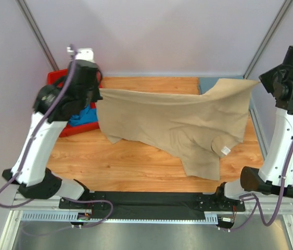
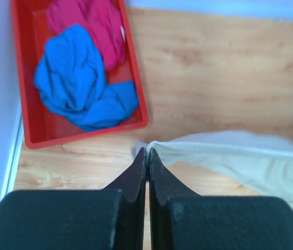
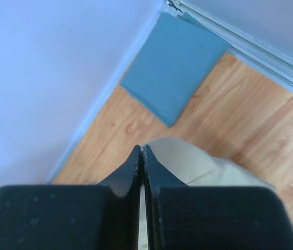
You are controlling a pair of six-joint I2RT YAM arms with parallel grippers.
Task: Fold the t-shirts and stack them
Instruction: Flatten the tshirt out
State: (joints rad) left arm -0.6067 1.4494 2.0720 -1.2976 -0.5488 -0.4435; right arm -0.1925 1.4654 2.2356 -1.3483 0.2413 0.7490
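Beige t-shirt (image 1: 177, 125) stretched between the two hands above the wooden counter (image 1: 125, 161). The left hand (image 2: 147, 151) is closed on the shirt's left corner and the right hand (image 3: 141, 148) on its right corner, both with fingers pressed together on the cloth. The top edge runs taut from left to right; the lower part drapes toward the near right. A folded grey-blue t-shirt (image 3: 175, 67) lies flat in the far right corner. The red bin (image 2: 136, 78), far left, holds a crumpled bright blue t-shirt (image 2: 78, 78) and a magenta t-shirt (image 2: 91, 26).
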